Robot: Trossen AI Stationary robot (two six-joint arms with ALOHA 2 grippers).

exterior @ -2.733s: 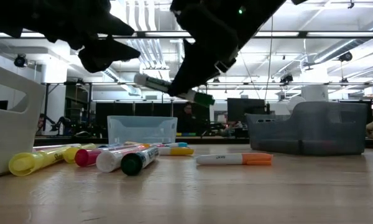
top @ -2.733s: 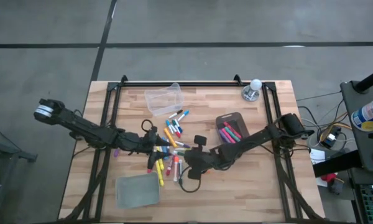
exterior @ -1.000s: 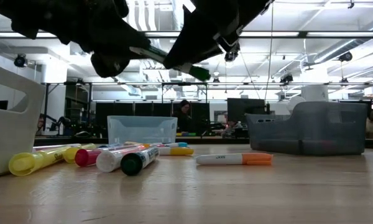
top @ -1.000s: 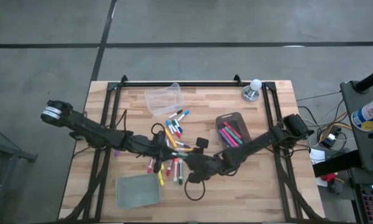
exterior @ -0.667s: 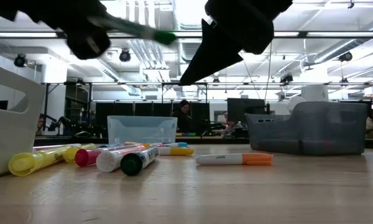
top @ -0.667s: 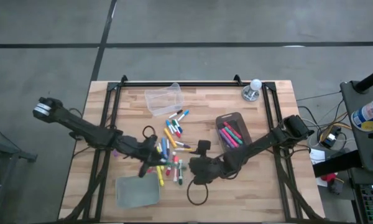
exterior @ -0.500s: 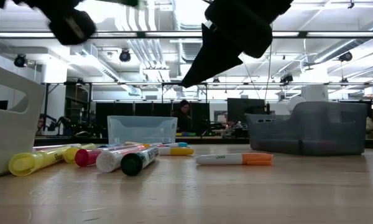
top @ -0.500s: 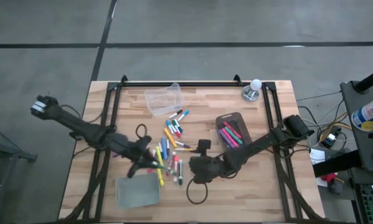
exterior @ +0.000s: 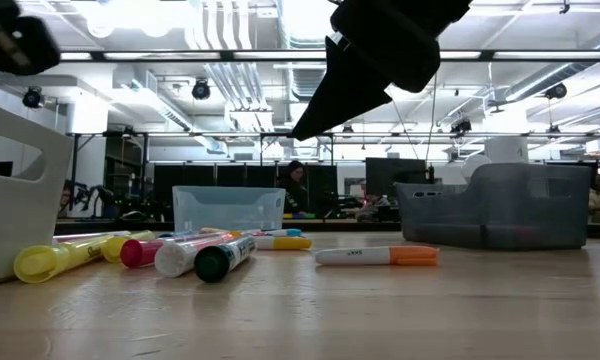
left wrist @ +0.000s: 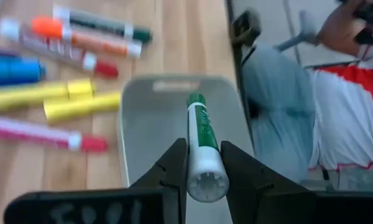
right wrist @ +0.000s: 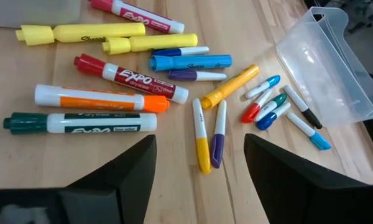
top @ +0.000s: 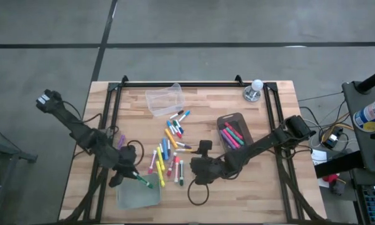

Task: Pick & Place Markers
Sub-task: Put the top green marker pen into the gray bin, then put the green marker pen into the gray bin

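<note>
Left wrist view: the left gripper (left wrist: 199,163) is clamping a green marker (left wrist: 199,140), its long axis pointing forward, directly over the grey bin (left wrist: 137,143) it is heading for; that bin is showing no contents. High view: the right gripper (top: 197,170) is hanging with fingers spread at lower centre, nearest the loose markers (top: 165,153). The dark tray (top: 239,120) at centre right is holding several markers; the clear bin (top: 164,99) looks unfilled.

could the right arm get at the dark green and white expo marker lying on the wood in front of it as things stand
Probably yes. The right tool is open and empty above the dark green and white marker, which lies flat with bare wood on its near side; only the orange and white marker lies close alongside.
</note>
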